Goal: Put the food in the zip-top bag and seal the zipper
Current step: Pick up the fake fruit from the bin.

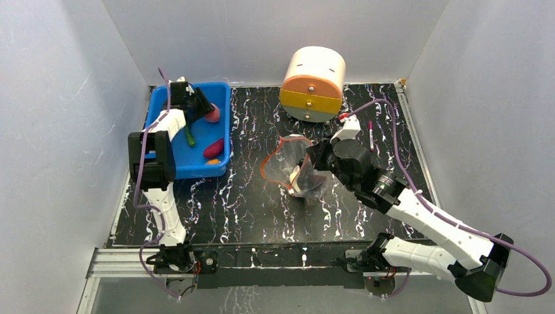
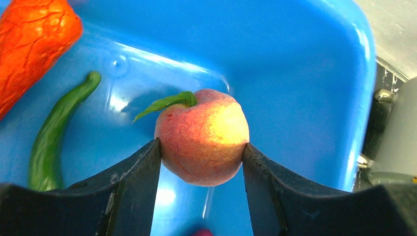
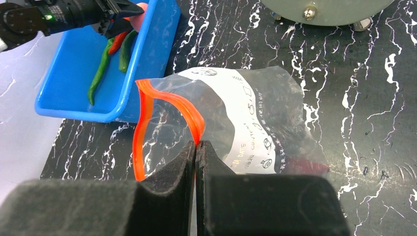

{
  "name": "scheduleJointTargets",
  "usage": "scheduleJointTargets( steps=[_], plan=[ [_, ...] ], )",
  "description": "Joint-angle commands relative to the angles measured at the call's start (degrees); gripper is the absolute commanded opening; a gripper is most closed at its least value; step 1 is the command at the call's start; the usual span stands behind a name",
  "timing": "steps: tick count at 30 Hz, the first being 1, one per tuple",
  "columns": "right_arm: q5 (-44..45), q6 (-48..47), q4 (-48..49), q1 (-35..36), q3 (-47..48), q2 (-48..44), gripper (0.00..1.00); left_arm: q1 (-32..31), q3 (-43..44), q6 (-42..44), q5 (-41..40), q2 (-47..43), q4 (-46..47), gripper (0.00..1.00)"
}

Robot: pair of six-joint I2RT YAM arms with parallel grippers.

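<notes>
The top view lays out the whole desk (image 1: pixel 249 203): a blue bin (image 1: pixel 196 171) at the far left, a clear bag (image 1: pixel 307 186) near the middle, and a cream and orange drum (image 1: pixel 314 84) at the far edge. It alone shows a dark purple piece (image 1: pixel 214 148) and a small orange piece (image 1: pixel 213 161) lying in the near right part of the bin. The left end effector (image 1: pixel 199 104) reaches into the far part of the bin, but from above its grip is hard to read. The left wrist view settles it: the left end effector (image 2: pixel 201 150) is closed on the pink-red fruit (image 2: pixel 206 128), with one finger (image 2: pixel 140 167) touching each side and the green leaf pointing left. Whether the fruit rests on the bin floor I cannot tell. That view also shows a green pepper (image 2: pixel 51 142) lying to the left of the fruit and, beyond it, a red chili (image 2: pixel 29 44). The right wrist view shows what the top view only hints at: the right end effector (image 3: pixel 196 147) is closed tight on the bag (image 3: pixel 246 113), pinching it at the orange-red zipper (image 3: pixel 142 123). The mouth gapes open toward the bin, and the white label faces up. From above, the zipper (image 1: pixel 265 163) shows as an open loop on the bag's left side, with the right end effector (image 1: pixel 302 180) at its far right.
</notes>
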Motion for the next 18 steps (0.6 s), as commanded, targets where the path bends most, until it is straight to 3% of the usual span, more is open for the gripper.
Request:
scheduleJointTargets(
  steps=[1, 6, 18],
  plan=[
    [-0.5, 1.6, 1.7, -0.1, -0.3, -1.5, 0.00, -0.5, -3.2, 0.8, -1.1, -9.1, -4.6, 0.25],
    [-1.2, 3.3, 2.6, -0.1, -2.4, -2.8, 0.00, -1.2, -7.6, 1.6, -0.3, -15.8, -9.1, 0.29],
    [-2.3, 6.1, 3.2, -0.1, -2.5, -1.5, 0.00, -6.9, -14.4, 2.9, 8.8, -31.5, -16.1, 0.25]
  ],
)
